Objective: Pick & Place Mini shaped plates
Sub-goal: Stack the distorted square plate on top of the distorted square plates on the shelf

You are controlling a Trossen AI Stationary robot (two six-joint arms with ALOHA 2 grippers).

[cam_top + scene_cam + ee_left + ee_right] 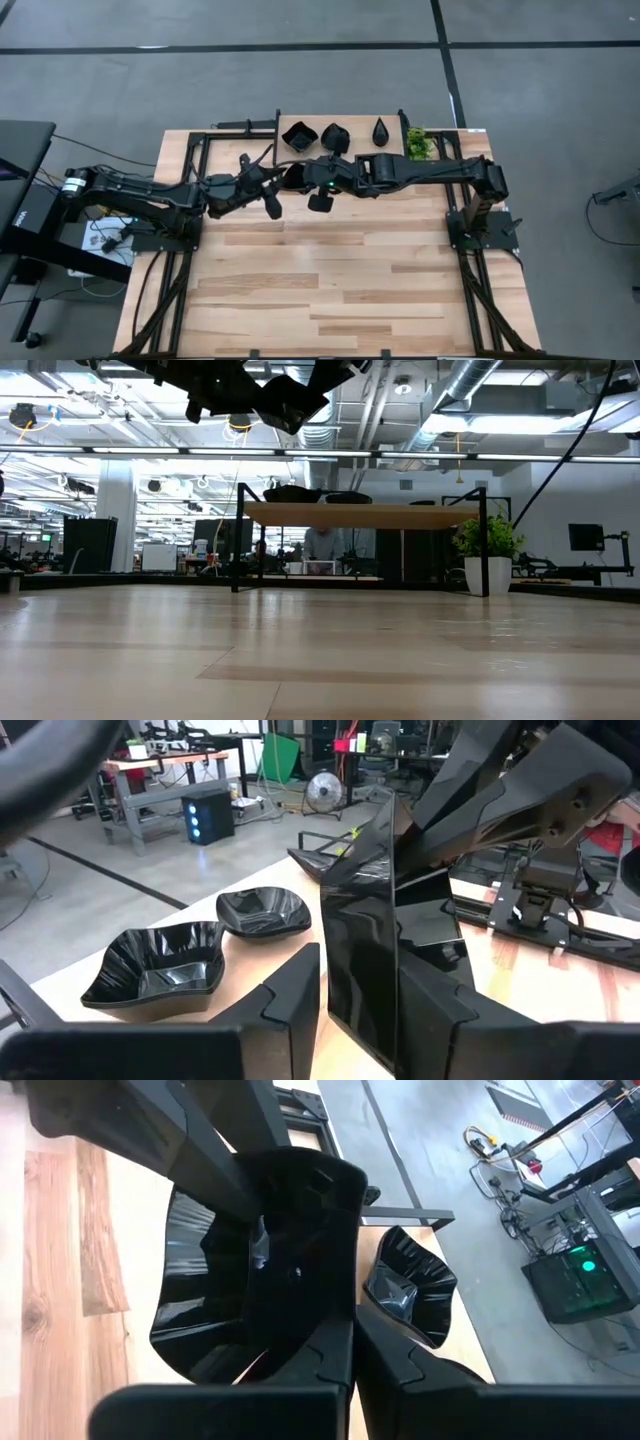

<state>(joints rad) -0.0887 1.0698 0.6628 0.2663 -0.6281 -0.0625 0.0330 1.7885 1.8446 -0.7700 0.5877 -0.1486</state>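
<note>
Wooden worktop [330,290] lies mostly bare, with three plates set in a row along its 12 o'clock edge: a square plate [298,136], a second plate [334,137] and a teardrop [381,131], just left of a plant [418,143]. Above the worktop near 12 o'clock both arms meet over one held plate [360,960]. The left gripper [360,1010] is still part open around its edge, and the right gripper [350,1340], pinched closed, grips it. Three look placed; this one is not yet set down, and others are out of sight.
</note>
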